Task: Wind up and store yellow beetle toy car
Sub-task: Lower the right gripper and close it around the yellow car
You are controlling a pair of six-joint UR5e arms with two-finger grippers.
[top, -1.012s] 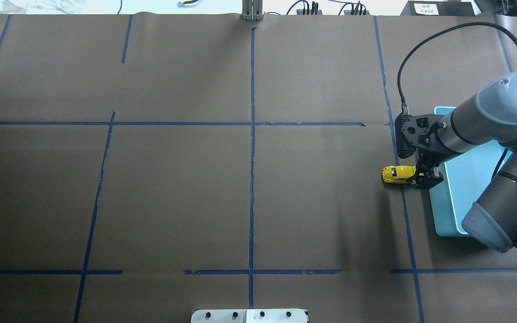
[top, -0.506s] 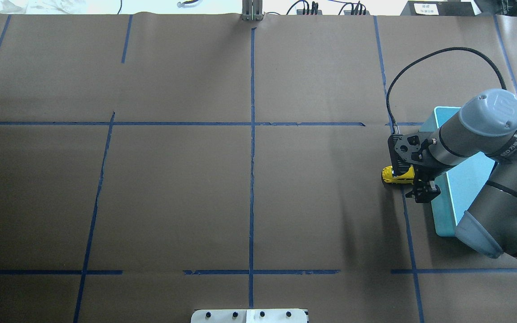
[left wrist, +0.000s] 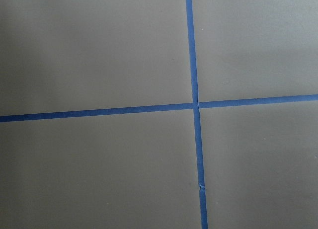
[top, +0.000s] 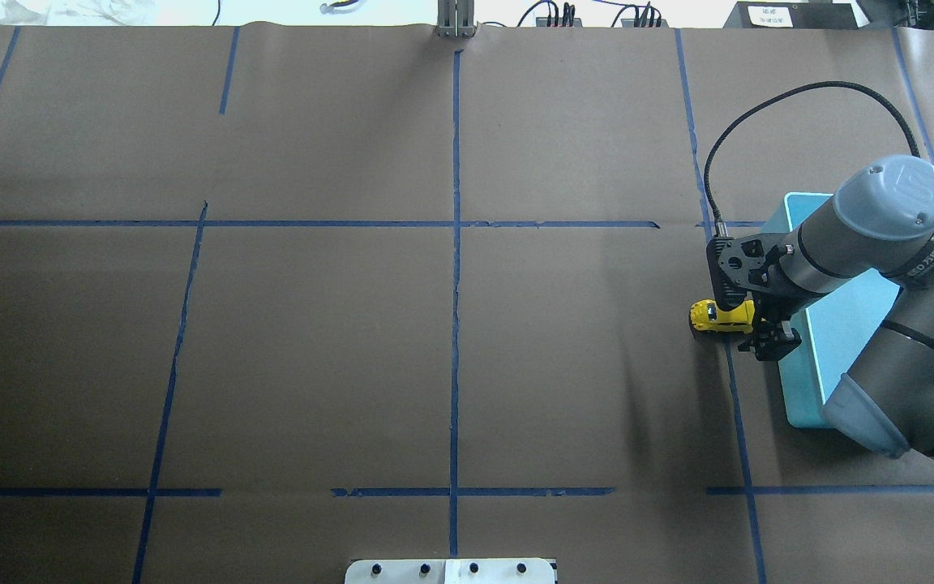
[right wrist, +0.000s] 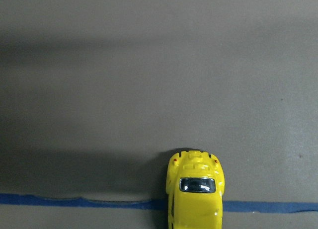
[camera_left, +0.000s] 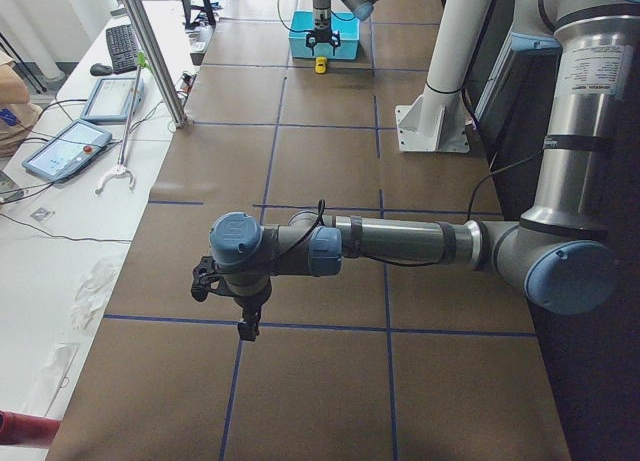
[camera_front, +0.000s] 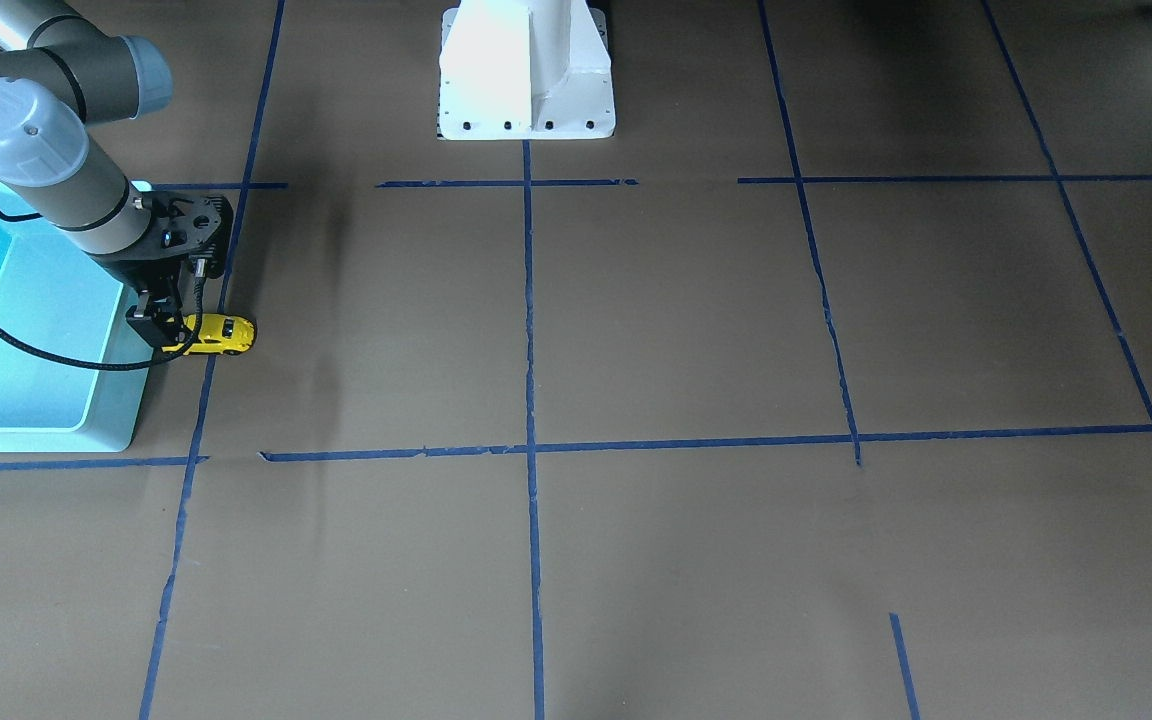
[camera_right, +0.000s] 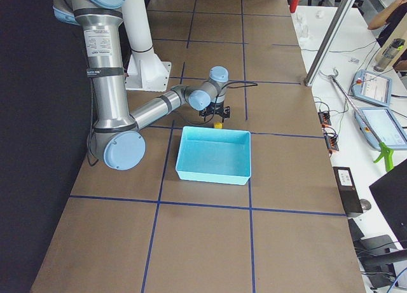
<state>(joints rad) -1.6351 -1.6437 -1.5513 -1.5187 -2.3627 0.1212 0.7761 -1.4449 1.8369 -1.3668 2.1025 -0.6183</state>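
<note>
No writing can be read; the right arm's sticker is blurred.

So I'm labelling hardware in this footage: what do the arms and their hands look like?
Both the right arm and left arm are silver-grey tubes with pale blue-grey joint caps and black rings. The right hand and left hand are small and black; a black cable loops from the right wrist.

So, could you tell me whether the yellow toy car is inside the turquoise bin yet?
Out: the yellow beetle toy car stands on the table beside the turquoise bin.
</note>
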